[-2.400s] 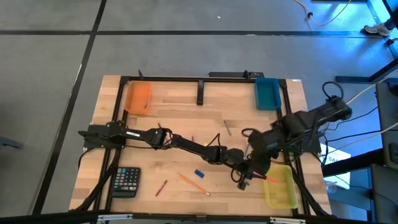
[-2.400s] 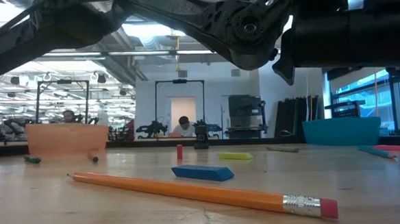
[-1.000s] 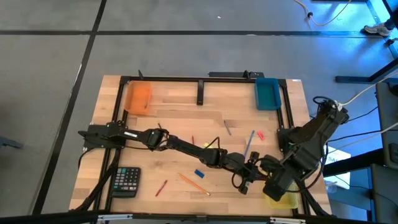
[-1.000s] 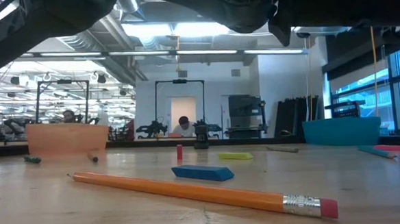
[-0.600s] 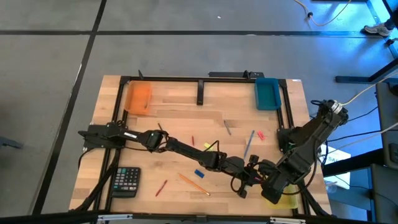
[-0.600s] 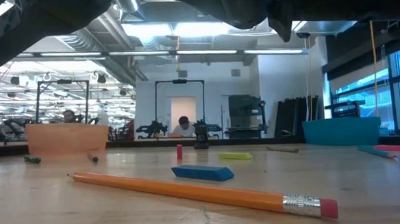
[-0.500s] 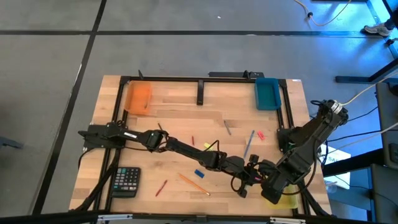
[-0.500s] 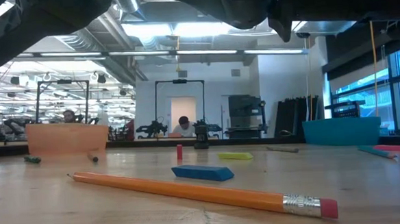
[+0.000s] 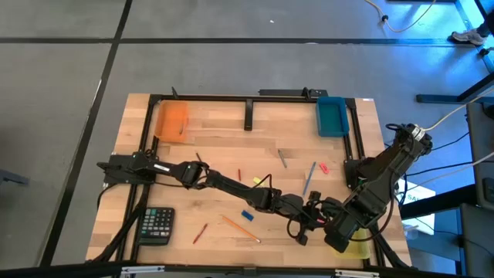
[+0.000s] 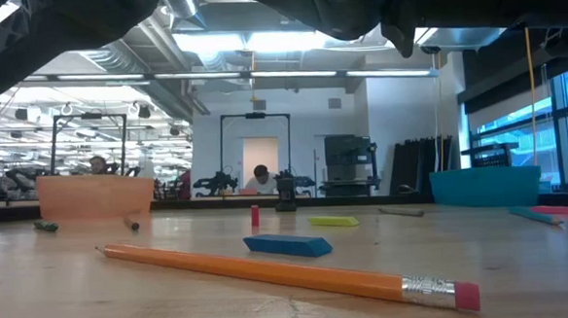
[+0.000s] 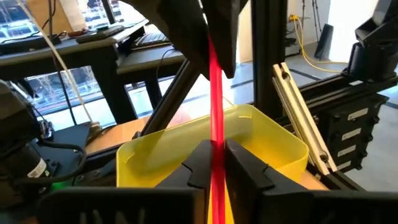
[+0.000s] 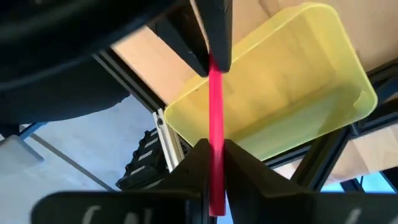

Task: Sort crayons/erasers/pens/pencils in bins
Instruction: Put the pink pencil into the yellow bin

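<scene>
A long thin red stick (image 11: 216, 106) hangs in the air between my two grippers, above the near right of the table. My left gripper (image 11: 217, 163) is shut on one end of it. My right gripper (image 12: 214, 155) is shut on the other end. In the high view the two grippers meet, left (image 9: 310, 218) and right (image 9: 324, 221). The yellow bin (image 11: 261, 134) lies just beyond and below the stick and is also seen in the right wrist view (image 12: 298, 87). The right arm hides most of the yellow bin (image 9: 358, 249) from above. My left gripper pinches one end of the red stick (image 11: 217, 149) between its two fingers. The stick runs on from there to the right gripper's fingers (image 11: 221, 46), clear of the table. My right gripper pinches the stick's other end (image 12: 215, 140) between its two fingers. From there the stick runs straight to the left gripper's fingers (image 12: 214, 37), above the yellow bin.
The orange bin (image 9: 171, 120) is at the far left and the teal bin (image 9: 332, 114) at the far right. A calculator (image 9: 157, 225) lies near left. An orange pencil (image 10: 270, 272), a blue eraser (image 10: 288, 244), a yellow eraser (image 10: 334, 221) and several other sticks lie mid-table.
My right gripper has moved toward the near edge, up against the left gripper. The left gripper with the red stick has shifted slightly toward the near edge.
</scene>
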